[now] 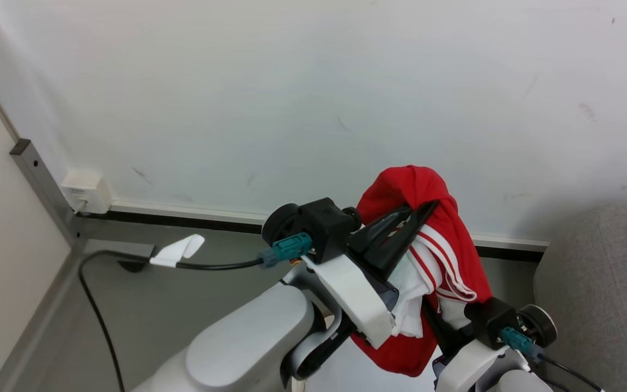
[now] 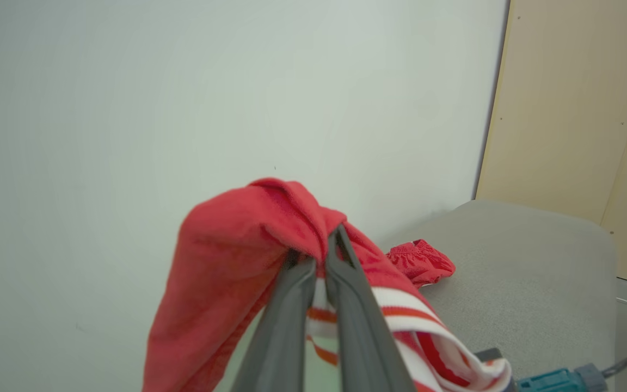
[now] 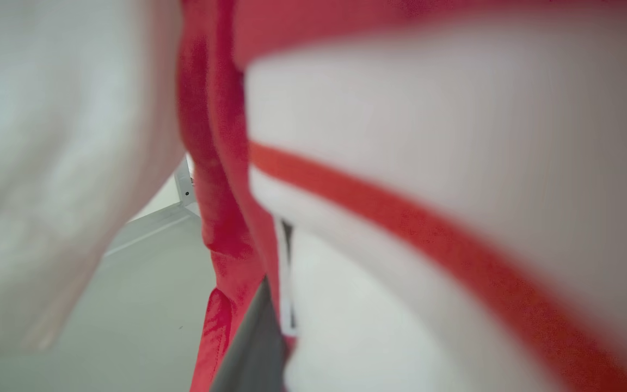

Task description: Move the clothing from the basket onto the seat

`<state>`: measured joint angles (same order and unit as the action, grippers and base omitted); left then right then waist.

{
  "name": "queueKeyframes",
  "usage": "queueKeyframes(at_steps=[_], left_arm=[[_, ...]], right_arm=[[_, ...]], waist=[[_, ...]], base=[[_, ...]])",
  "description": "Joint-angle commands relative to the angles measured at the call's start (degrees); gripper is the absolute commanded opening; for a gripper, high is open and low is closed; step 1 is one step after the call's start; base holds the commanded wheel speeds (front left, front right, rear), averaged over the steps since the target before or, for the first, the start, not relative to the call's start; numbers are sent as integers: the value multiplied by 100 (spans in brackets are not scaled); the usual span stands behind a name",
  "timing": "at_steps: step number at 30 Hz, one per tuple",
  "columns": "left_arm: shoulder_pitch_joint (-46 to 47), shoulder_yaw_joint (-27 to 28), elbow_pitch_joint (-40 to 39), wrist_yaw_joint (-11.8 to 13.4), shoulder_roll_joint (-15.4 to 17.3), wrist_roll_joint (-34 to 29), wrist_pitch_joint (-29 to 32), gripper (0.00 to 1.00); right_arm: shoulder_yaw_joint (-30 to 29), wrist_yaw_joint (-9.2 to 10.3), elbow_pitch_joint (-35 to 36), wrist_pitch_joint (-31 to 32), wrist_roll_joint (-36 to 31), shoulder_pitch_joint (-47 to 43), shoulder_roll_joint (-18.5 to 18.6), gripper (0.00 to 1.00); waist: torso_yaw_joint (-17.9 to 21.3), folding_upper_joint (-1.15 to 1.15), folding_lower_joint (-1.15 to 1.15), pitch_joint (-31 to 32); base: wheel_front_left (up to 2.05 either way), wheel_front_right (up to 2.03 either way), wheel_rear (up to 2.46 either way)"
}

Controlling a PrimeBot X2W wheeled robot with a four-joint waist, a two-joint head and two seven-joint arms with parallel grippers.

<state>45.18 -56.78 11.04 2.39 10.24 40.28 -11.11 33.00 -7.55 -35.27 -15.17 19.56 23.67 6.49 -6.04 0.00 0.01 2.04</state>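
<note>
A red garment with white stripes [image 1: 428, 218] hangs from my left gripper [image 1: 428, 212], whose fingers are shut on a fold of it [image 2: 316, 242]. The cloth drapes down over my right gripper [image 1: 444, 332]. The right wrist view has one dark finger [image 3: 253, 337] among blurred red and white fabric, and its jaws are covered. The grey sofa seat [image 1: 591, 305] lies to the right, with another red garment [image 2: 422, 262] lying on it near the wall. The basket is partly in view under the cloth.
A white wall stands close ahead. A wall socket [image 1: 86, 191] and a metal post [image 1: 41, 179] are at the left, and a black cable [image 1: 101, 326] with a white tag hangs from my left gripper's camera above the grey floor. A beige panel [image 2: 564, 109] stands behind the sofa.
</note>
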Motion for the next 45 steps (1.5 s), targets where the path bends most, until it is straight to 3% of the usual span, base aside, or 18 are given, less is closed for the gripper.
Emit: queueKeyframes(at_steps=[1,12,21,23,24,25,33,45], left_arm=[[-75,18,24,25,50,30,15,0],[-285,80,196,44,235,170,-66,0],[-469,132,263,3,421,206,-196,0],[-483,139,223,6,440,171,-235,40],[-487,138,202,7,445,149,-235,74],[-488,136,177,-1,448,123,-248,100],[-592,-19,82,-61,499,37,-268,100],[-555,-156,1,-94,631,-210,-309,100]], right_arm=[[-59,13,11,5,50,58,-7,0],[-658,13,616,5,262,-272,64,0],[-1331,13,1381,4,559,-501,97,0],[-1474,13,1540,5,739,-515,74,0],[-1543,13,1622,4,803,-514,67,0],[-1592,13,1685,4,886,-503,62,0],[-2048,13,2126,4,1367,-425,245,0],[-2820,13,2913,4,1536,-633,585,0]], waist=[[-30,0,-1,4],[36,0,-1,-102],[403,0,-1,-333],[500,0,-1,-371],[549,0,-1,-384],[601,0,-1,-398],[1147,0,-1,-488],[2444,0,-1,-628]], base=[[0,0,0],[0,0,0],[0,0,0],[0,0,0],[0,0,0],[0,0,0],[0,0,0],[0,0,0]])
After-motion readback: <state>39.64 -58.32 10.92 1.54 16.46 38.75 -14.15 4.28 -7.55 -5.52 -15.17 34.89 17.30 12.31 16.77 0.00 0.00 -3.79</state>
